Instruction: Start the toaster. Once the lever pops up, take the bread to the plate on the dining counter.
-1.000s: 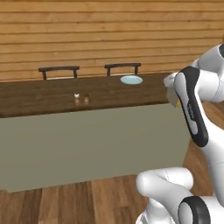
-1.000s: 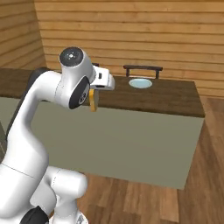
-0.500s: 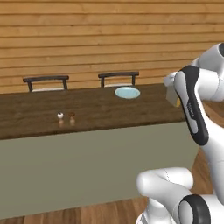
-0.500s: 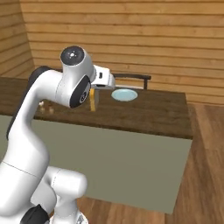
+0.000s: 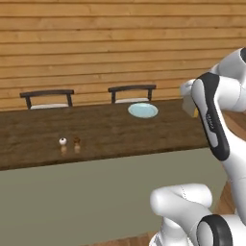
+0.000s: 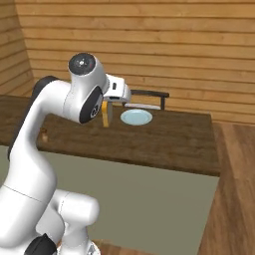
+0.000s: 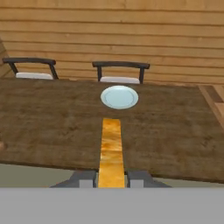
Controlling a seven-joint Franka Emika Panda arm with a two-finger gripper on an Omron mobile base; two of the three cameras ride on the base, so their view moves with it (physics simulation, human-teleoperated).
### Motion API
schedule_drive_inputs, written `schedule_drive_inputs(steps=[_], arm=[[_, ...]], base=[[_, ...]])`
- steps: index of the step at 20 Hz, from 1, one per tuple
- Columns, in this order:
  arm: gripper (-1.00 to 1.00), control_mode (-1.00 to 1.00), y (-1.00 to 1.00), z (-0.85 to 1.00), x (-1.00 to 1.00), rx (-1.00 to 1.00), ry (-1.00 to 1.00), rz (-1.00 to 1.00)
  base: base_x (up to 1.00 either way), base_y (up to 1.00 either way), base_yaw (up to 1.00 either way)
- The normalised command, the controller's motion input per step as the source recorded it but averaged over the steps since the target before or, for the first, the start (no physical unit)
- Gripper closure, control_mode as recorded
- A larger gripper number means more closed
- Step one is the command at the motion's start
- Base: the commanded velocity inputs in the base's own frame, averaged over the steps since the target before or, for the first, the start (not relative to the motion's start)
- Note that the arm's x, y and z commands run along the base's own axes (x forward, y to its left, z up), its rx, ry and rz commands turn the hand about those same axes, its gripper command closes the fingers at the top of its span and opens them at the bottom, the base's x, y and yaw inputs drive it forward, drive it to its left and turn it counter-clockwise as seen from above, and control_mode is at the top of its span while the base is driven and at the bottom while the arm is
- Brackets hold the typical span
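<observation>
1. Carrying the bread (image 7: 111,151) clamped in the hand (image 7: 111,178), the arm hangs short of the near edge of the bench (image 7: 52,127).
2. Best reach straight ahead and lower gently onto the plate (image 7: 119,96), which sits far across, by the chairs (image 7: 120,71).
3. Slice stands on edge, its long axis pointing at the plate.

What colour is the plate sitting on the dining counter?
Pale blue-green: the plate on the dark brown dining counter shows best in the hand view.
</observation>
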Motion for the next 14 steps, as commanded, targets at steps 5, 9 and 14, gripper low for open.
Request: schedule_drive_inputs(steps=[5, 9, 14], arm=[[1.00, 1.00, 0.00, 0.00, 0.00, 0.00, 0.00, 0.00], [1.00, 1.00, 0.00, 0.00, 0.00, 0.00, 0.00, 0.00], [1.00, 1.00, 0.00, 0.00, 0.00, 0.00, 0.00, 0.00]], base=[[0.46, -0.14, 0.00], [0.45, -0.06, 0.00], [0.54, -0.07, 0.00]])
